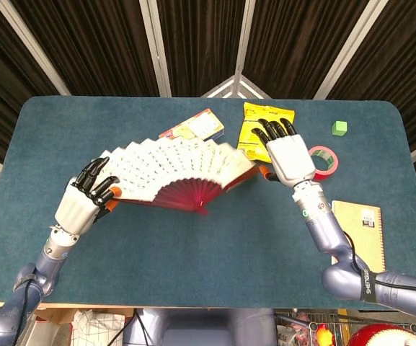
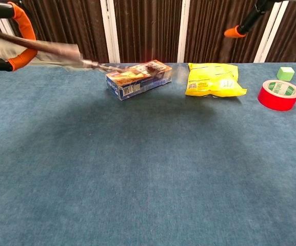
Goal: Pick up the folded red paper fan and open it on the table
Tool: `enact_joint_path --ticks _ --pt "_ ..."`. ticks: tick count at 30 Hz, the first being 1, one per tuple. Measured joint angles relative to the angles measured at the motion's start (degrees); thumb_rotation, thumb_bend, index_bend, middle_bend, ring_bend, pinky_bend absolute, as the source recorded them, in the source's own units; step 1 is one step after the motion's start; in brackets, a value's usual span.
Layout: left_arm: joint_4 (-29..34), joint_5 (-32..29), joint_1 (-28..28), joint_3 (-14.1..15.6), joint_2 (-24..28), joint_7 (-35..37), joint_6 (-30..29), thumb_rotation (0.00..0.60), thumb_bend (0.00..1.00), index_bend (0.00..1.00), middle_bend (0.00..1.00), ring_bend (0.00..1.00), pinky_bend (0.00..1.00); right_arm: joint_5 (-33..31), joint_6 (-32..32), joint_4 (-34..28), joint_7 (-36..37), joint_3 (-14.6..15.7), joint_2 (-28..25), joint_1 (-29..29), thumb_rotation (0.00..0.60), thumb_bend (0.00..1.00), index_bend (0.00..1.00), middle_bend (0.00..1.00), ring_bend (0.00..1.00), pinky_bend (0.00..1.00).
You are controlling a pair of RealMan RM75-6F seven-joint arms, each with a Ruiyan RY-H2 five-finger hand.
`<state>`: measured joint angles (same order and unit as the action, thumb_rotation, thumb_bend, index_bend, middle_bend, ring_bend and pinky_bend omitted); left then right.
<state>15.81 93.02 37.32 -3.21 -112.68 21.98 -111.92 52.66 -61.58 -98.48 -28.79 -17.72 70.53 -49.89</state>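
The fan (image 1: 171, 169) is spread wide, with pale printed paper and dark red ribs, and hangs above the blue table (image 1: 215, 252). My left hand (image 1: 85, 198) grips its left end guard. In the chest view the fan (image 2: 50, 48) is a motion-blurred streak running right from my left hand's orange-tipped fingers (image 2: 20, 31). My right hand (image 1: 288, 157) hovers just past the fan's right edge with fingers spread, holding nothing. Only its orange fingertip (image 2: 235, 32) shows at the top of the chest view.
A printed box (image 2: 137, 79) lies behind the fan, and a yellow snack bag (image 2: 214, 79) sits to its right. Red tape (image 1: 326, 160) and a green cube (image 1: 339, 128) lie at the far right. A tan notebook (image 1: 357, 231) rests near the right edge.
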Motion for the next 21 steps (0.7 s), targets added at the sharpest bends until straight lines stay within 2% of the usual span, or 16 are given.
enact_joint_path --ticks 6,9,10,12,14,17,21 --pt "-0.1 0.1 -0.2 0.4 0.2 -1.2 0.4 0.600 0.49 0.69 0.45 0.08 0.20 -2.4 0.0 -0.2 -3.8 0.8 -0.8 -0.3 0.600 0.29 0.17 0.10 0.13 0.09" --pt "-0.2 0.3 -0.4 0.8 0.4 -1.6 1.0 0.600 0.49 0.52 0.32 0.04 0.15 -4.0 -0.5 0.1 -6.0 1.5 -1.2 -0.4 0.600 0.29 0.17 0.10 0.13 0.08" --pt "-0.3 0.5 -0.5 1.0 0.5 -1.8 1.4 0.600 0.49 0.42 0.25 0.02 0.12 -4.3 -0.7 0.4 -6.4 1.6 -1.2 -0.4 0.600 0.29 0.17 0.10 0.13 0.08" --pt "-0.3 0.6 -0.8 1.4 0.8 -2.1 2.6 0.600 0.43 0.26 0.13 0.00 0.09 -4.7 -1.2 0.7 -6.6 1.9 -1.3 -0.3 0.600 0.29 0.17 0.10 0.13 0.08" --pt "-0.1 0.6 -1.1 1.7 1.2 -2.6 4.4 0.600 0.30 0.13 0.03 0.00 0.07 -5.1 -1.4 1.0 -6.6 2.0 -1.3 -0.2 0.600 0.29 0.17 0.10 0.13 0.08" --pt "1.1 0.3 -1.8 2.2 2.5 -4.1 9.0 0.600 0.18 0.05 0.00 0.00 0.04 -5.3 -1.6 1.2 -6.7 2.2 -1.2 0.0 0.600 0.29 0.17 0.10 0.13 0.08" --pt "6.2 -0.7 -2.7 2.7 5.8 -9.5 17.2 0.600 0.10 0.00 0.00 0.00 0.02 -5.5 -1.3 1.5 -6.5 2.4 -1.0 -0.1 0.600 0.29 0.17 0.10 0.13 0.08"
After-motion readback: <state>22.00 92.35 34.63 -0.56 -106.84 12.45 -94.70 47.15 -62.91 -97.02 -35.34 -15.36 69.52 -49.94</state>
